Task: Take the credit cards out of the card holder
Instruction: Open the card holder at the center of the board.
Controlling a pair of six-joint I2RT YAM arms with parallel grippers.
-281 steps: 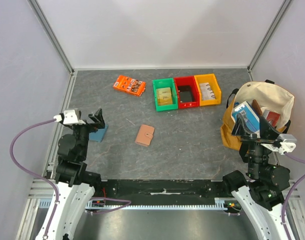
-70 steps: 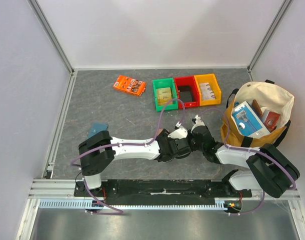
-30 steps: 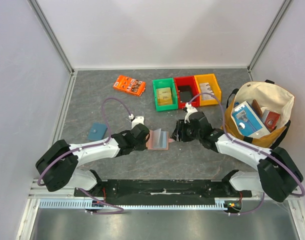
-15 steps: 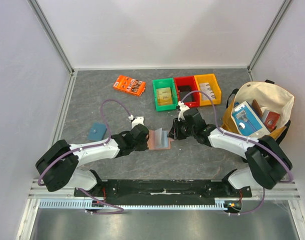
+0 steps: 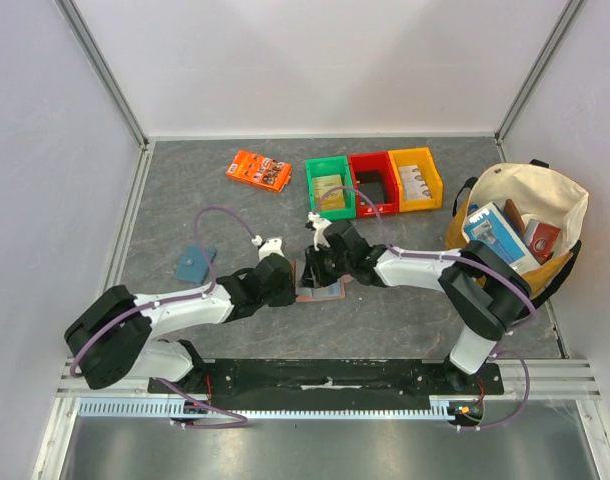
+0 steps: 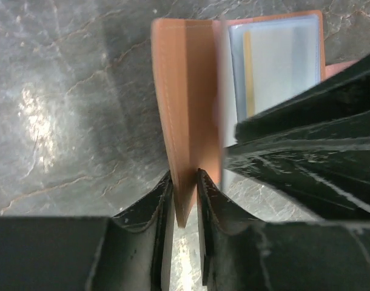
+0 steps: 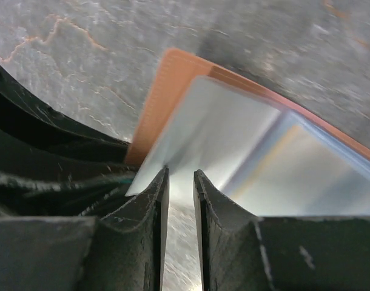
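Observation:
The tan card holder [image 5: 328, 291] lies open on the grey table between both grippers. In the left wrist view its leather flap [image 6: 185, 109] stands on edge, its corner reaching between my left gripper's [image 6: 184, 177] fingers, which sit narrowly apart around it. Clear sleeves hold a pale credit card [image 6: 276, 66] with a yellowish stripe. My right gripper [image 7: 181, 173] is narrowly open, with the corner of a translucent sleeve [image 7: 203, 133] at its fingertips. Another sleeved credit card [image 7: 312, 176] shows to the right. From above, the left gripper [image 5: 295, 282] and right gripper [image 5: 319, 268] meet over the holder.
A teal pouch [image 5: 194, 264] lies at the left. An orange packet [image 5: 258, 170] and green [image 5: 328, 188], red [image 5: 372, 183] and yellow [image 5: 415, 179] bins stand at the back. A filled tote bag [image 5: 515, 235] stands at the right.
My right gripper has moved left onto the open holder and narrowed its jaws at a sleeve. The left gripper's jaws have loosened around the leather flap, which now stands up.

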